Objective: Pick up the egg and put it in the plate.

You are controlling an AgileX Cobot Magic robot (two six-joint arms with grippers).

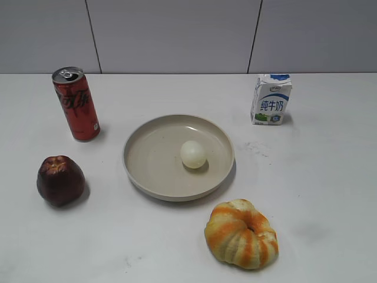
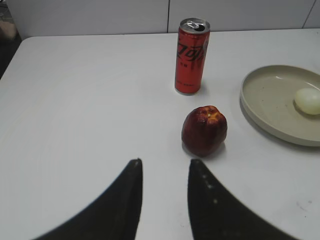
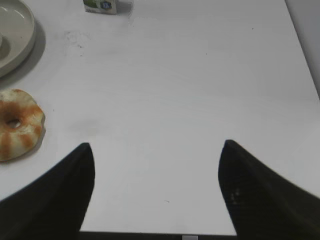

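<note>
We see the left gripper [image 2: 165,167] low in its wrist view. Its two dark fingers [image 2: 122,205] stand a little apart, with a narrow gap, and they hold nothing. Only bare white table [image 2: 90,100] lies under them. Up at about 1 o'clock from this gripper sits a dark red apple [image 2: 204,131]. Past the apple, at 12 o'clock, stands a tall red soda can [image 2: 191,56].

We see the right gripper [image 3: 156,150] in its own wrist view. Its fingers are spread wide and hold nothing too. At 9 o'clock from it lies an orange and cream pumpkin-shaped thing [image 3: 17,124]. A small milk carton [image 3: 101,6] shows at the top edge, at about 11 o'clock.

In the outside view no arm shows. The egg [image 1: 193,154] is small and pale, and it lies inside the plate [image 1: 150,171], a bit right of the plate's middle. The plate sits in the middle of the table. The can is at 10 o'clock from the plate, the apple at 8 o'clock, the milk carton at 2 o'clock, and the pumpkin-shaped thing at 5 o'clock.
</note>
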